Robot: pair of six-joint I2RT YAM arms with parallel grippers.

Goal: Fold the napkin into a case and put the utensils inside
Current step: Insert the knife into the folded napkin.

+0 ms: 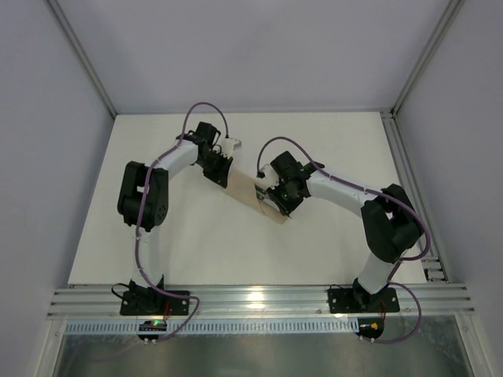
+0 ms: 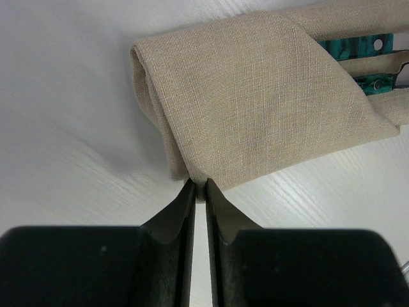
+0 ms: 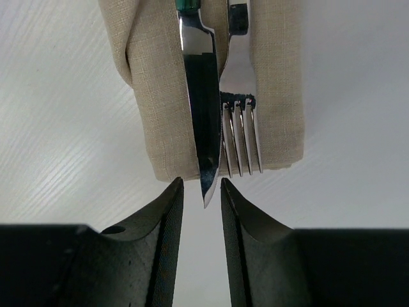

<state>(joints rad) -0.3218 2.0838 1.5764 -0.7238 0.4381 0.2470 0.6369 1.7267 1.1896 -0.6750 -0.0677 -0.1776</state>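
The napkin point(image 1: 253, 195) lies folded into a narrow case point(image 3: 153, 96) at the centre of the top view. The knife point(image 3: 203, 109) and fork point(image 3: 239, 128) sit side by side inside it, their heads poking out at the lower end of the right wrist view, so the task looks all but finished. The right gripper point(image 3: 202, 185) has its jaws parted with the knife tip lying untouched in the gap. The left gripper point(image 2: 198, 188) has its jaws nearly together at the folded edge, and I cannot tell whether they pinch cloth, so only letting go and backing off seems left.

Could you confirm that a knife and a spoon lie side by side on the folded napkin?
Not quite: beside the knife lies a fork, not a spoon; the right wrist view shows its tines on the folded napkin.
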